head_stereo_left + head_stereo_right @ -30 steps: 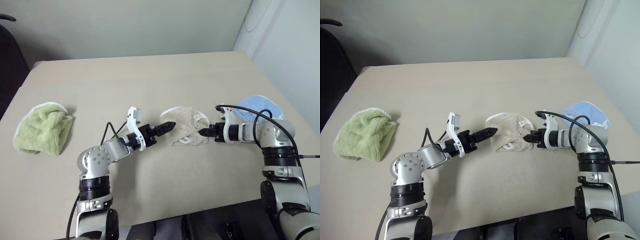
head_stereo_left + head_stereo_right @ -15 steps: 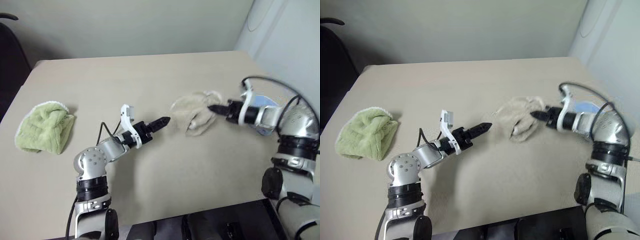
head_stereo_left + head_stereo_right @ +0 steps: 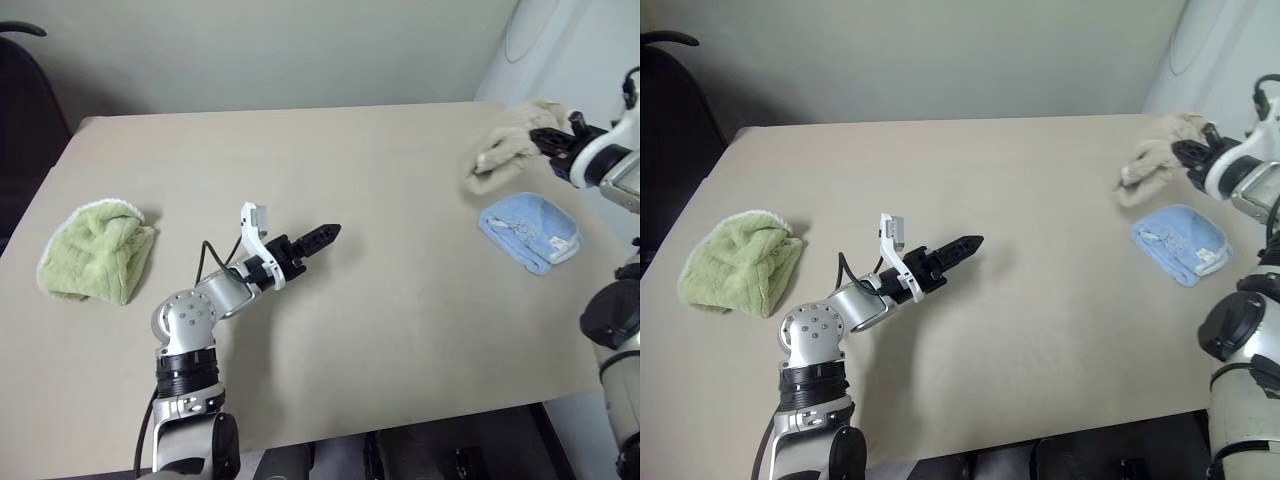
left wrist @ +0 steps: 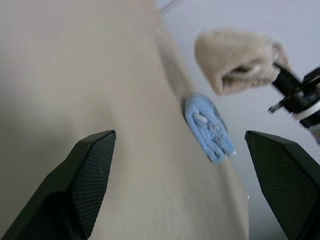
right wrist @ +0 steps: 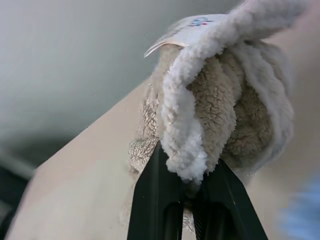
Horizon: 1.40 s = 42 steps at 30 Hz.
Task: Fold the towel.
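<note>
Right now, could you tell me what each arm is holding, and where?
The right gripper pinches the beige towel by its white corded edge; left gripper: nothing.

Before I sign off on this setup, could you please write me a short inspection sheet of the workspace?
Surface: beige table, no spills seen.
Job's things: beige towel, bunched, lifted off the table at its far right corner.
Clutter: green towel at left; blue cloth at right.
Grippers: left gripper open, holding nothing; right gripper shut on the towel.
Cables: black cable on the left arm.
Surroundings: pale wall; dark chair.
</note>
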Tool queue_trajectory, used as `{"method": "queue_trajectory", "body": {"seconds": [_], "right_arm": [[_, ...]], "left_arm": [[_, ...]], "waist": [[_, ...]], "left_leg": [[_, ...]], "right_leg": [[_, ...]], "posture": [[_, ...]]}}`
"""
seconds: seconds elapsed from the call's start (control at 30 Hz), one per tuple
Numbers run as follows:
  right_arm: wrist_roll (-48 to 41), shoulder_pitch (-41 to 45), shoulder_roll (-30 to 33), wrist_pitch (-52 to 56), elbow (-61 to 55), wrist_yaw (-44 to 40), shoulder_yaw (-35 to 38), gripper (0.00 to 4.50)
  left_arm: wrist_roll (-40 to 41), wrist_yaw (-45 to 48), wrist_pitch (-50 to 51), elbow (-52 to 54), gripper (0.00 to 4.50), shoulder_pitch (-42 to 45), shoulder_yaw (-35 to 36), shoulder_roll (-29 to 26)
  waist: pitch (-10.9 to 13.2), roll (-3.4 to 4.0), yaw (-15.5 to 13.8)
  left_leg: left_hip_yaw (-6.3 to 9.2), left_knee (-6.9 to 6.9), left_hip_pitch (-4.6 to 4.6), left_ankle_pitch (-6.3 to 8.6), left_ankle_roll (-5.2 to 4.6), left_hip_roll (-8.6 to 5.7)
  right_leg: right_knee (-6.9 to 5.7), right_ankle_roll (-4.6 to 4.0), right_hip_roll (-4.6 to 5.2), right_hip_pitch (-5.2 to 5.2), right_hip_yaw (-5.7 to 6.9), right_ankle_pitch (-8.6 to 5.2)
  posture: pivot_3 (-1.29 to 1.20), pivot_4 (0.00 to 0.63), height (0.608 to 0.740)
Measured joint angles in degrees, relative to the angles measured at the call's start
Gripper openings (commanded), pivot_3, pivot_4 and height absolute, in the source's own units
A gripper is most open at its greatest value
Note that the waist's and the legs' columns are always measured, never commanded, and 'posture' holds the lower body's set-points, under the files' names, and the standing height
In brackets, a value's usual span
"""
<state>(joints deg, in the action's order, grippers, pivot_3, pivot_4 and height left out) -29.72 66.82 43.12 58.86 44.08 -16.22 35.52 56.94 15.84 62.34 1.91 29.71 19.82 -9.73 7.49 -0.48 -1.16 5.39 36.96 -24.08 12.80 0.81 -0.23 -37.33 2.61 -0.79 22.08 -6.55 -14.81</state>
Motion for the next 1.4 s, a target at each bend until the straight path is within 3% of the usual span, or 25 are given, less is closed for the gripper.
{"method": "queue_trajectory", "body": {"seconds": [0.13, 0.37, 0.8, 1.1, 1.27, 1.4], "right_arm": [[0.74, -3.75, 2.10, -3.14, 3.79, 1.94, 1.36, 0.03], [1.88, -11.09, 1.81, 0.87, 6.38, 9.56, 2.14, 0.03], [2.43, -16.75, 1.88, 2.75, -9.22, 5.77, -4.09, 4.44], [5.08, -22.33, 2.08, -2.11, -20.90, 7.40, -4.62, 4.44], [8.40, -28.00, 4.38, -15.96, -32.16, -0.49, -10.37, 4.44], [6.12, -27.89, 2.09, -20.95, -42.03, -10.65, -17.08, 4.44]], "left_arm": [[0.13, -0.25, -0.44, 0.14, 4.50, -0.84, -0.12, 0.54], [0.31, -1.02, -0.47, 0.25, 4.50, -1.75, -0.24, 0.52], [0.24, -0.55, -0.85, 0.01, 4.50, -1.67, -1.12, 0.24], [-1.66, -0.06, -5.96, 0.64, 4.50, -2.96, -0.30, -0.83], [-10.51, 1.24, -16.93, 1.91, 4.50, -6.06, 1.24, -8.69], [-16.77, 3.72, -25.90, 2.37, 4.50, -8.59, 3.85, -16.36]], "waist": [[0.00, 0.00, 0.13], [0.00, 0.02, 0.43], [0.00, 0.02, 0.59], [0.00, 0.04, 0.71], [0.01, 0.04, 1.55], [-0.01, 0.01, 2.53]], "left_leg": [[-0.08, 0.04, 0.01, 0.00, 0.00, 0.01], [-0.31, 0.16, 0.03, -0.01, -0.02, 0.01], [-0.37, 0.16, 0.03, 0.00, -0.06, 0.01], [-0.38, 0.15, 0.03, 0.00, -0.06, 0.01], [-0.39, 0.10, 0.03, 0.02, -0.08, 0.01], [-0.40, 0.13, 0.06, 0.02, -0.08, 0.03]], "right_leg": [[-0.13, 0.00, 0.00, 0.02, -0.06, 0.00], [-0.56, 0.02, 0.01, 0.23, -0.29, -0.01], [-0.56, 0.05, 0.01, 0.25, -0.32, -0.03], [-0.56, 0.08, 0.00, 0.28, -0.34, -0.05], [-0.56, 0.06, -0.03, 0.31, -0.34, -0.10], [-0.55, 0.07, -0.09, 0.27, -0.36, -0.11]], "posture": [[0.00, 0.150, 0.740], [0.00, 0.150, 0.740], [0.00, 0.150, 0.740], [0.00, 0.150, 0.740], [0.00, 0.150, 0.740], [0.00, 0.150, 0.740]]}}
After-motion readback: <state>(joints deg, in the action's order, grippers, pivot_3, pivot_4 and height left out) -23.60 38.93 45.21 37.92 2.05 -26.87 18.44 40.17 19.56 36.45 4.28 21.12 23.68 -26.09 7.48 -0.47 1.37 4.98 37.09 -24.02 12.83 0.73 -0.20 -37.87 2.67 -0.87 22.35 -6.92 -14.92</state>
